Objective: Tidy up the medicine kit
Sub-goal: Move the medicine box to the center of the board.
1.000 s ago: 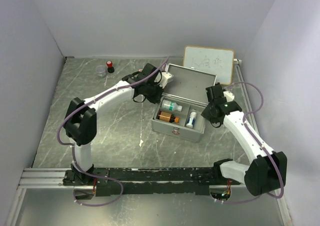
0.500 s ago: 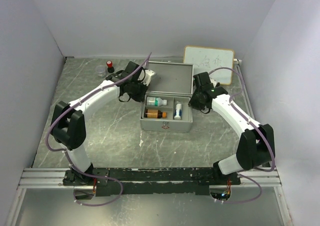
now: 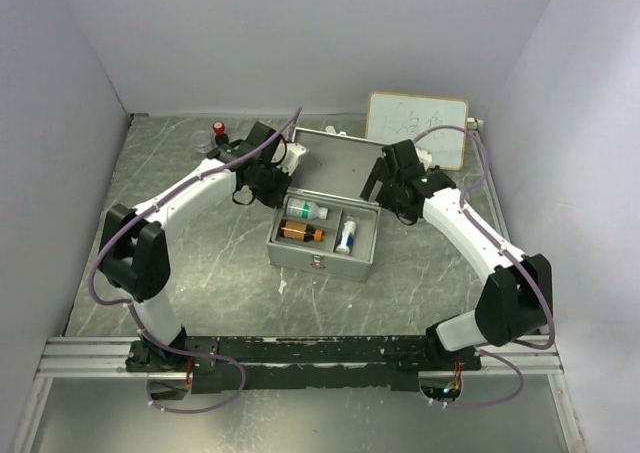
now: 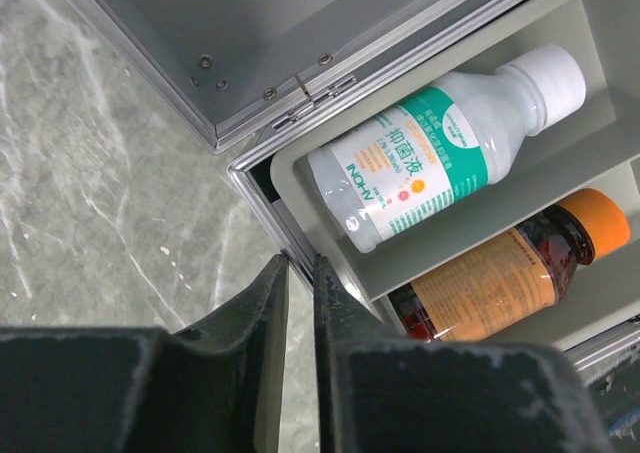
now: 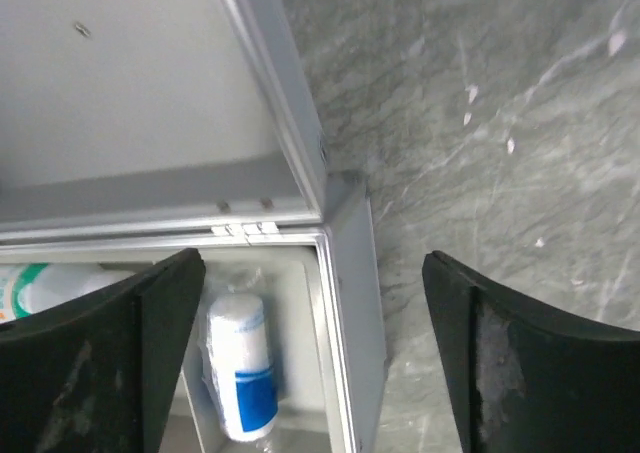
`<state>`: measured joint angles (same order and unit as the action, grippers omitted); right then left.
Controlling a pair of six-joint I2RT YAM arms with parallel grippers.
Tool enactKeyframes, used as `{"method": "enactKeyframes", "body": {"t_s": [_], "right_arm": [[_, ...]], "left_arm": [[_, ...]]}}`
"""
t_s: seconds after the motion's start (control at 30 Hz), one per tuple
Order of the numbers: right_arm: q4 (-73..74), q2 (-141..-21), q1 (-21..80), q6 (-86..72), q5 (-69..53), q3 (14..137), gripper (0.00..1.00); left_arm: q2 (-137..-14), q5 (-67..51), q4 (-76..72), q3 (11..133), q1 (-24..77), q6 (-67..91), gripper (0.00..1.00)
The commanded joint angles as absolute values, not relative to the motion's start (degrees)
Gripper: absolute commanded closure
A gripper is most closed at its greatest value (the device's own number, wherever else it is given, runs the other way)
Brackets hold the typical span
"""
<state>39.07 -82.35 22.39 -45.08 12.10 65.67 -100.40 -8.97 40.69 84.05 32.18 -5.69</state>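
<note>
Right now the medicine kit (image 3: 320, 260) is sitting near the middle of the grey marbled table (image 3: 200, 273), turned slightly askew, with its lid standing open and leaning back toward the far wall. I am watching the left gripper (image 4: 302, 273) at the kit's left rear corner. Its fingers are pinched down to a thin slit, and the rim of the case's left wall is running straight into that slit, so it is gripping the kit by that wall. The right gripper (image 5: 312, 263) is hanging over the right rear corner with its fingers spread wide; the corner is lying between them and neither finger is touching it. Inside, a clear green-labelled bottle (image 4: 430, 158) is lying in the rear left compartment. An amber bottle (image 4: 500, 273) is lying in the compartment just in front of it. A small white-and-blue bottle (image 5: 240, 373) is lying in the right one. A whiteboard (image 3: 418, 128) is standing at the back right, behind the kit.
</note>
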Motion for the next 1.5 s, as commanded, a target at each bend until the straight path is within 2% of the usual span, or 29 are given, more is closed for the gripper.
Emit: {"method": "enactKeyframes", "body": {"t_s": [0.0, 0.1, 0.27, 0.4, 0.67, 0.83, 1.03, 1.1, 1.47], "right_arm": [[40.5, -80.2, 22.3, -43.5, 14.2, 70.6, 0.0], [40.7, -80.2, 22.3, -43.0, 13.6, 73.6, 0.0], [41.6, -81.2, 22.3, -42.5, 13.2, 78.4, 0.0], [42.6, -81.8, 22.1, -41.8, 14.5, 80.1, 0.0], [42.8, -79.5, 17.9, -40.7, 15.2, 78.8, 0.0], [41.9, -80.1, 11.1, -38.1, 11.6, 78.9, 0.0], [37.8, -82.0, 3.0, -37.3, 3.4, 77.0, 0.0], [36.5, -82.4, 1.0, -37.1, 1.2, 76.2, 0.0], [30.3, -87.9, -2.0, -33.1, -4.2, 73.3, 0.0]], "left_arm": [[-98.7, -13.9, 47.5, 87.2, 32.7, -8.1, 0.72], [-98.1, -14.2, 48.2, 88.5, 32.7, -8.1, 0.62], [-97.4, -13.7, 49.6, 91.3, 32.7, -8.1, 0.56], [-97.1, -12.9, 49.8, 93.6, 32.6, -7.5, 0.43], [-99.4, -9.7, 49.5, 103.9, 27.8, -7.8, 0.32], [-104.8, -14.5, 47.1, 108.6, 17.9, -6.4, 0.31], [-111.2, -31.5, 40.4, 109.4, 10.8, -2.9, 0.31], [-113.3, -35.2, 38.4, 110.1, 9.7, -1.6, 0.31], [-127.1, -39.4, 35.8, 120.6, 9.6, 0.2, 0.27]]}}
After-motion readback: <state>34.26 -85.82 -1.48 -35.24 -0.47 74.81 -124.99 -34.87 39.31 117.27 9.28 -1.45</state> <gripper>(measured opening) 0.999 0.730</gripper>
